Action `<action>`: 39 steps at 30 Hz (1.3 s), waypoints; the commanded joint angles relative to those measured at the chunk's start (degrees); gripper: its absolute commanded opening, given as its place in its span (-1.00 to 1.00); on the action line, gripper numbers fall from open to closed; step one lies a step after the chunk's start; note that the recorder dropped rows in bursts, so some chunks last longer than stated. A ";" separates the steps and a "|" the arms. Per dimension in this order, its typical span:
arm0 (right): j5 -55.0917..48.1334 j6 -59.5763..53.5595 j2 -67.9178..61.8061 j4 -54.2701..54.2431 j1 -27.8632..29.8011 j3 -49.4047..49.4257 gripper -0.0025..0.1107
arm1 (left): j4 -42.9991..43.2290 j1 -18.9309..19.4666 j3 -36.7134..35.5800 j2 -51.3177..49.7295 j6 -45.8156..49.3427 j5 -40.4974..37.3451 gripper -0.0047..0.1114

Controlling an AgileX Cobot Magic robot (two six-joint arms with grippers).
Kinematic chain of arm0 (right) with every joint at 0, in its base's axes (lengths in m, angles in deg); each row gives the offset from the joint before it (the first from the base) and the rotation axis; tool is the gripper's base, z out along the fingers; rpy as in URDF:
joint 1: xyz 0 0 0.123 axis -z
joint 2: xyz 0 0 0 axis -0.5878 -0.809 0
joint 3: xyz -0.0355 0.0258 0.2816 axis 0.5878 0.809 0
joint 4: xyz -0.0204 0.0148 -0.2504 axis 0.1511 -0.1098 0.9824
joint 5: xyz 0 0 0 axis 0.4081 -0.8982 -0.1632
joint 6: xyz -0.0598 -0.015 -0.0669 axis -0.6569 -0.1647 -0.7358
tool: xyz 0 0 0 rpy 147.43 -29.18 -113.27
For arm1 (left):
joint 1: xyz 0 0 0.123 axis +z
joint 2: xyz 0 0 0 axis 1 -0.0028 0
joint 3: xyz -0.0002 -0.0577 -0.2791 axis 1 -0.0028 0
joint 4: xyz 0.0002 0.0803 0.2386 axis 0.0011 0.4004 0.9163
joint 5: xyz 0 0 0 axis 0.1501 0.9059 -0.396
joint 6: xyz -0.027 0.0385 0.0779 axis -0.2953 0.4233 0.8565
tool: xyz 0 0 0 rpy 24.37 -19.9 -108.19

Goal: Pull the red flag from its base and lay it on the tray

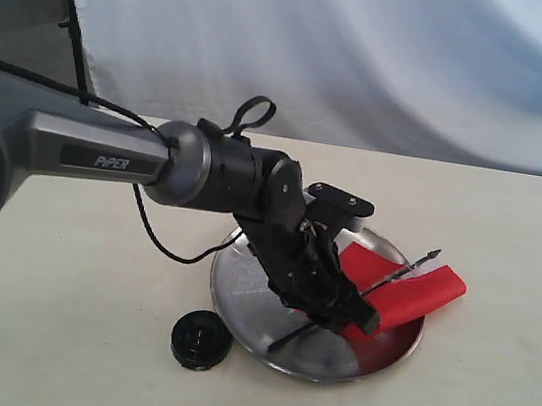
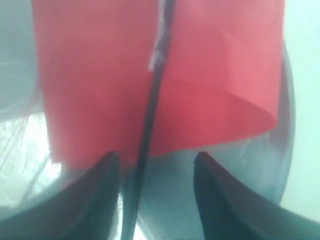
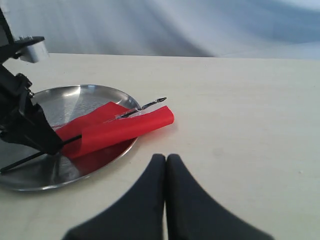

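Note:
The red flag (image 1: 413, 288) lies across the silver tray (image 1: 243, 295), its cloth hanging over the tray's right rim and its black stick (image 1: 403, 270) pointing up-right. My left gripper (image 1: 357, 314) hovers low over it, open. In the left wrist view the stick (image 2: 147, 130) runs between the spread fingers (image 2: 106, 167), close to one finger, with nothing pinching it. The black base (image 1: 200, 340) sits on the table just front-left of the tray, without the flag. My right gripper (image 3: 166, 158) is shut and empty over bare table, a short way from the flag (image 3: 120, 127) and tray (image 3: 80, 95).
The left arm's grey link (image 1: 76, 150) and a black cable (image 1: 160, 238) stretch in from the left above the table. A pale cloth backdrop (image 1: 372, 56) hangs behind the beige table (image 1: 486, 395).

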 commanded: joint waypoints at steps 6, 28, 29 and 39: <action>0.19 -0.49 0.40 0.00 0.37 0.20 -0.96 | 4.72 0.12 2.57 15.05 0.30 -13.85 -0.92; 0.19 -0.49 0.40 0.00 0.37 0.20 -0.96 | 4.78 0.12 -45.52 63.61 -0.25 33.59 -0.92; 0.19 -0.49 0.40 0.00 0.37 0.20 -0.96 | 4.78 0.12 -48.49 66.12 -0.25 36.38 -0.92; 0.19 -0.49 0.40 0.00 0.37 0.20 -0.96 | 3.87 0.12 -72.74 91.53 -0.25 47.46 -0.92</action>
